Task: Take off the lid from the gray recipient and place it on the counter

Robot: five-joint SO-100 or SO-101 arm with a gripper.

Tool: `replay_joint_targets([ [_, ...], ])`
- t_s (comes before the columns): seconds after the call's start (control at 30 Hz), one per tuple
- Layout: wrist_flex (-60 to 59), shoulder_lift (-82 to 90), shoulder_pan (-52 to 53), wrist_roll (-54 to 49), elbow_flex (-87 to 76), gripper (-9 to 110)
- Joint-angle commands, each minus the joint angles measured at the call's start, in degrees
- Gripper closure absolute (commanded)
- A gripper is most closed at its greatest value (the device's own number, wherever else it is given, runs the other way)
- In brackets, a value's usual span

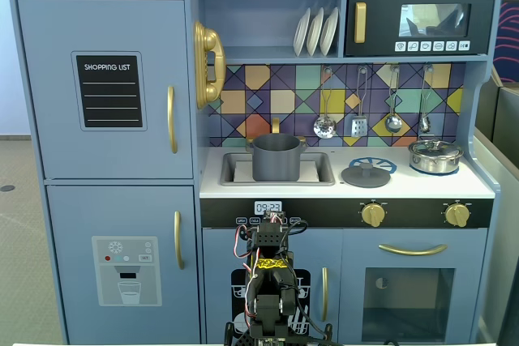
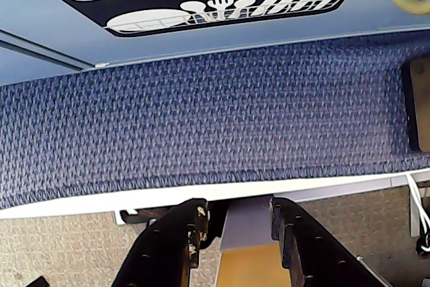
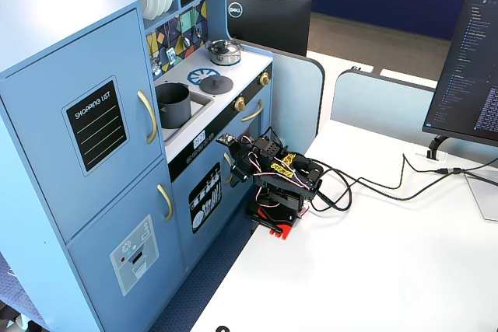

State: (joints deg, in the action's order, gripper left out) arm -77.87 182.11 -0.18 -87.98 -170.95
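1. I read the gripper (image 2: 235,223) as slightly apart in the wrist view, nothing between the jaws, a grey and orange thing on the beige floor beyond it.
2. Lid (image 1: 366,174) lies flat on the counter (image 1: 422,185), over the burner ring.
3. Gray recipient (image 1: 276,157) sits uncovered in the sink.

**Where things sit on the worktop**

In a fixed view we see the gray recipient (image 1: 276,158) standing in the sink (image 1: 321,170) at the left end of the worktop (image 1: 349,191). The lid (image 1: 366,174) lies flat on the worktop just right of the sink, near the front edge, partly over the burner ring (image 1: 381,163). A smaller pot (image 1: 435,155) stands by the right edge. The arm (image 1: 268,281) sits folded below the worktop's front edge.
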Motion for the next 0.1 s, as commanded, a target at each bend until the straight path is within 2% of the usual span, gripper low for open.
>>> replay_joint_targets([
  [0.0,-9.8,0.0,0.5,1.4,-1.0,99],
  [0.07,-9.8,0.0,0.5,1.4,-1.0,99],
])
